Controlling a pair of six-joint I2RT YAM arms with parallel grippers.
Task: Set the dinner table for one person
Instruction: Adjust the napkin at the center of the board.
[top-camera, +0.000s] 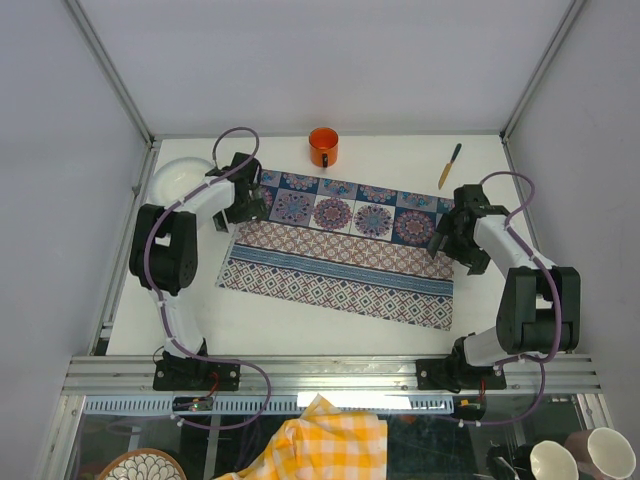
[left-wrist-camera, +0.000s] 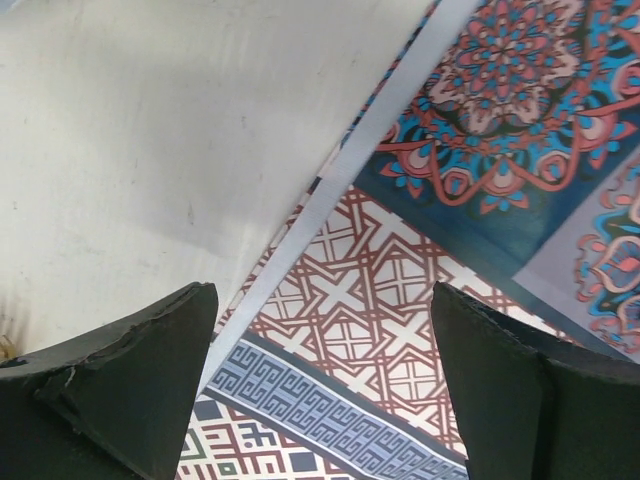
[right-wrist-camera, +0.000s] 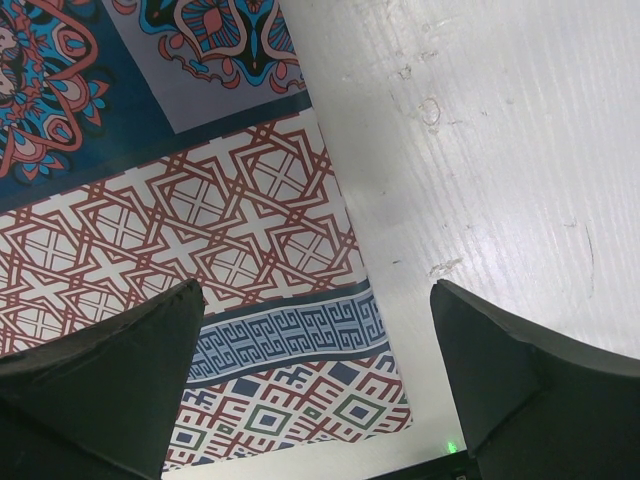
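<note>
From above, we see the white counter with a patterned cloth spread flat across its middle. An orange mug stands upright on bare counter at 12 o'clock from the cloth, just off its far edge. A knife lies at about 1 o'clock, apart from the cloth, and a white dish sits at 10 o'clock near the counter's corner. The left pincer hangs over the cloth's 9 o'clock end and the right pincer over its 3 o'clock end.

In the left wrist view, we find the left pincer spread wide with nothing between its fingers. Below it the cloth's edge runs diagonally, with bare counter filling the 10 o'clock side.

In the right wrist view, the right pincer also gapes wide and holds nothing. The cloth and its corner lie toward 9 o'clock, and scuffed counter fills the 2 o'clock side.
</note>
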